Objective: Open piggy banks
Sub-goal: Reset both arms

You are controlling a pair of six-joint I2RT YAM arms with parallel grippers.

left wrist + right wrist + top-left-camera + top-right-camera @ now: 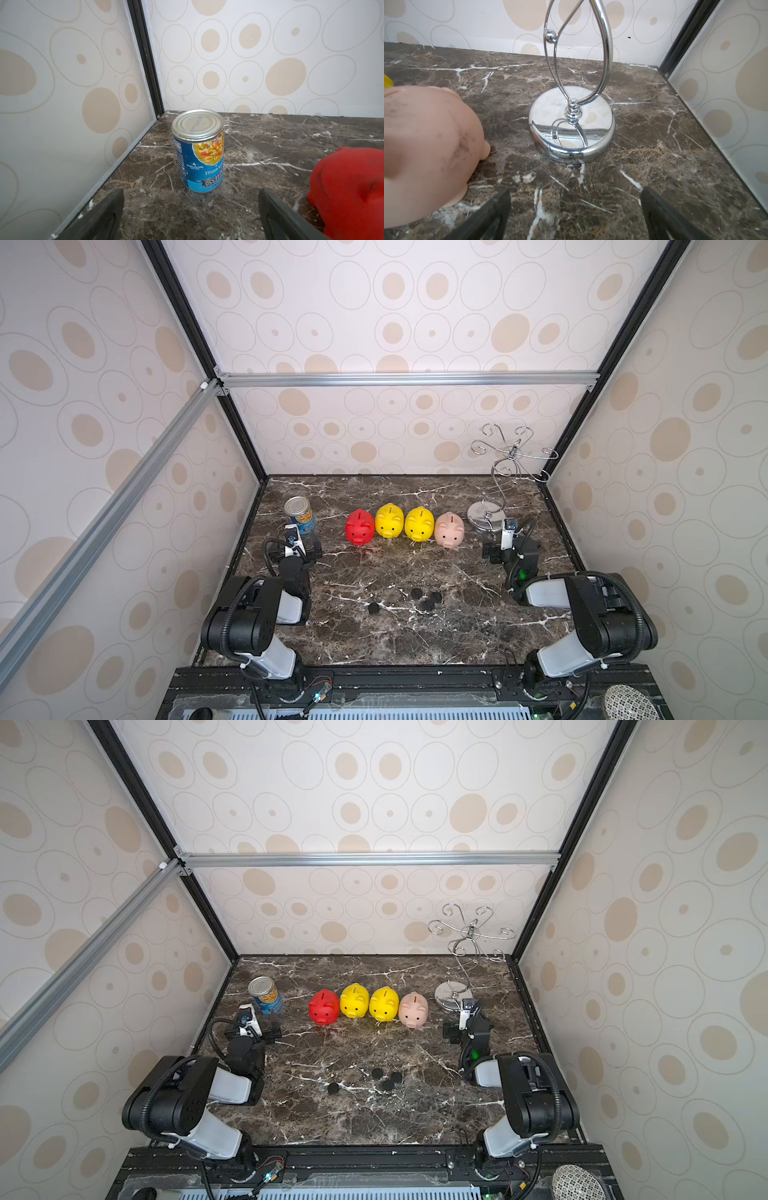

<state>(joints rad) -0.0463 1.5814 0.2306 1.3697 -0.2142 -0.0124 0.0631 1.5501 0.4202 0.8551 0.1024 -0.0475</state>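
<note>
The piggy banks stand side by side in a row across the middle of the marble table, snouts toward the front: a red one [360,526], two yellow ones [389,521] [419,524] and a pale pink one [449,529]. My left gripper [296,546] hovers low to the left of the red pig [351,191], open and empty [191,193], facing the tin can. To the right of the pink pig [425,145], my right gripper [510,548] is open and empty too [575,193]. Neither gripper touches a pig.
A blue-labelled tin can [299,514] stands at the back left, just ahead of the left gripper. A chrome wire stand [490,516] with curled hooks rises at the back right, its round base [571,124] ahead of the right gripper. Several black round plugs [417,593] lie mid-table. Walls enclose three sides.
</note>
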